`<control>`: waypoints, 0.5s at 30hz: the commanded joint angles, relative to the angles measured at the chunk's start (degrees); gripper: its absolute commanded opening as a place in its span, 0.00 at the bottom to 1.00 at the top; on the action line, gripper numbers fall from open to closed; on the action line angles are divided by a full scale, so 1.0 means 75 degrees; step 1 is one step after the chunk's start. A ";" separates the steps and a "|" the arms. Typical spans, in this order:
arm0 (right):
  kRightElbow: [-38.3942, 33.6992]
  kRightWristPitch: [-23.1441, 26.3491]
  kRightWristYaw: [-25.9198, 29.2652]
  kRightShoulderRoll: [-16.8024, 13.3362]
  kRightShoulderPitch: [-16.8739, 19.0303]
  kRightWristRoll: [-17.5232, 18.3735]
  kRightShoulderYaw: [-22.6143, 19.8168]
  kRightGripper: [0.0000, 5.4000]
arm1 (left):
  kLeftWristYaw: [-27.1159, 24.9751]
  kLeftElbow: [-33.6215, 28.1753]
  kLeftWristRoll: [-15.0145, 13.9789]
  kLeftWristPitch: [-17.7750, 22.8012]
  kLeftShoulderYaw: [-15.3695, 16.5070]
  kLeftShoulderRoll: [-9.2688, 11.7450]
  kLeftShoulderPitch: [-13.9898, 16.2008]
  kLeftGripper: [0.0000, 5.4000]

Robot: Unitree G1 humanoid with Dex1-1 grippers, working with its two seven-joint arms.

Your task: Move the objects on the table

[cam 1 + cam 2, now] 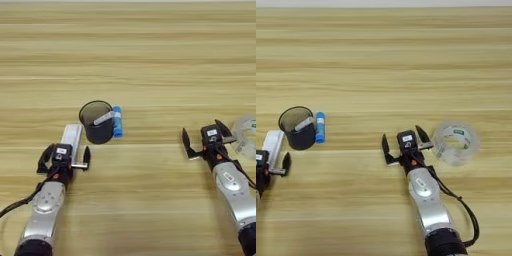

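Left arm comes in from the near-left edge, forearm angled up and slightly right; left tool (64, 161) has its black fingers spread wide, sitting over the near end of the white cassette (71, 138), fingers either side of it; cannot tell if they touch it. Right arm enters from the near-right, forearm slanting up and left; right tool (404, 148) fingers spread wide, nothing between them, hovering low over the bench (150, 60); its right finger is just beside the clear tape roll (456, 142), contact unclear.

White cassette: flat, narrow, lying lengthwise pointing away from the robot, slightly tilted right, just left of the cup. Black mesh cup (97, 121): upright, open top, whitish stick (104, 118) leaning inside across the rim. Blue tube (117, 121): lying on its side, lengthwise away from the robot, right against the cup's right side, white label on the far part. Tape roll: transparent, lying flat at the right, well apart from the cup group. Bench: light-brown wood, grain stripes running left to right.
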 commanded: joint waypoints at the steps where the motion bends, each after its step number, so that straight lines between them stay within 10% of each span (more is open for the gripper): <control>1: -0.0060 0.0113 0.0000 0.0017 0.0009 -0.0013 -0.0013 1.00 | -0.0116 -0.0290 0.0070 -0.0064 -0.0131 -0.0012 0.0143 1.00; 15: -0.0061 0.0106 -0.0003 0.0014 0.0013 -0.0017 -0.0013 1.00 | -0.0167 -0.0701 0.0015 -0.0204 -0.0171 -0.0078 0.0258 1.00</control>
